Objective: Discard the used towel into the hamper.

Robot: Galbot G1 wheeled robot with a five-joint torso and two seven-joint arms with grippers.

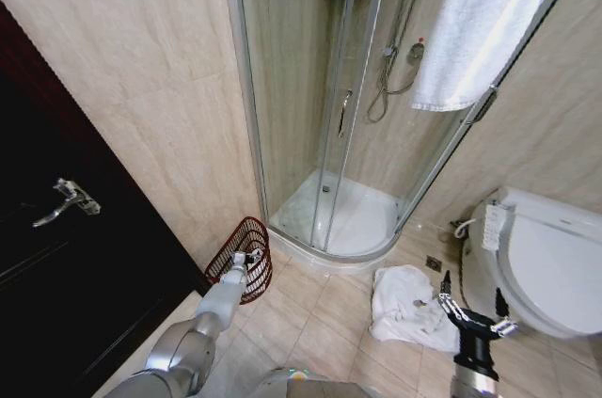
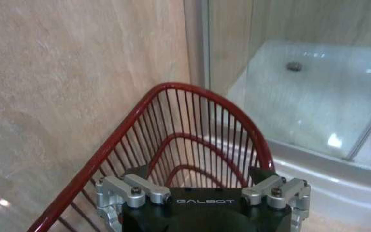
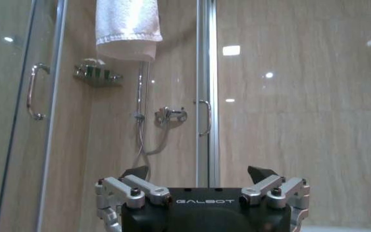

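Observation:
The used towel [image 1: 403, 307] lies crumpled and white on the tiled floor between the shower base and the toilet. Just to its right my right gripper [image 1: 470, 296] hovers open, fingers pointing up and holding nothing; in its own wrist view the right gripper [image 3: 198, 171] faces the shower wall. The hamper [image 1: 229, 257], a dark red wire basket, leans against the wall beside the shower. My left gripper [image 1: 249, 260] is at its mouth. In the left wrist view the left gripper [image 2: 198, 171] is open and empty, with the hamper [image 2: 192, 116] rim arching just ahead.
A glass shower cabin [image 1: 329, 135] stands ahead with a clean white towel [image 1: 480, 22] hung over its top edge. The toilet [image 1: 555, 257] is at the right, and a black door [image 1: 56, 257] with a lever handle is at the left. Bare floor tiles [image 1: 320, 323] lie between hamper and towel.

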